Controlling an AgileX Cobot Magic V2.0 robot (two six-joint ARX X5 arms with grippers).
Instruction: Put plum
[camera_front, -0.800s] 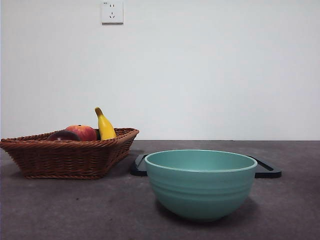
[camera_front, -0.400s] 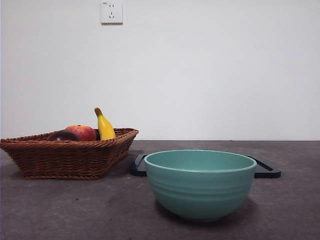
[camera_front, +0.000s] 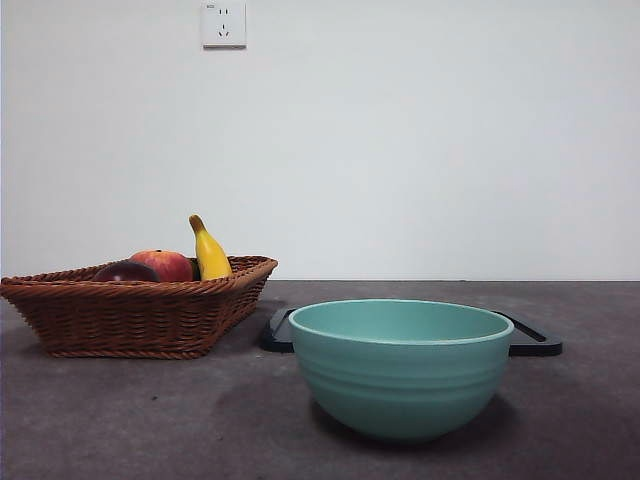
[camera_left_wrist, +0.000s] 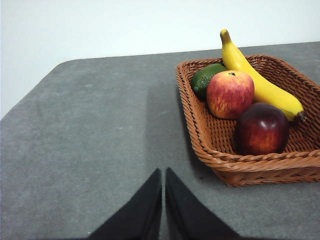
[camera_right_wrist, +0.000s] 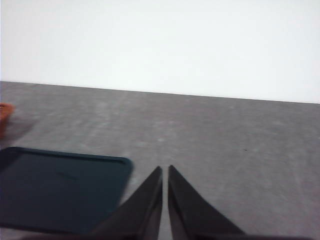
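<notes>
The plum is dark maroon and glossy. It lies in the brown wicker basket beside a red-orange peach-like fruit, a yellow banana and a green fruit. In the front view the plum just shows over the basket rim at the left. My left gripper is shut and empty, above the table, apart from the basket. My right gripper is shut and empty over bare table, beside the dark tray. Neither arm shows in the front view.
A teal bowl stands in the front middle. A flat dark tray lies behind it. A wall socket is on the white wall. The table is dark grey.
</notes>
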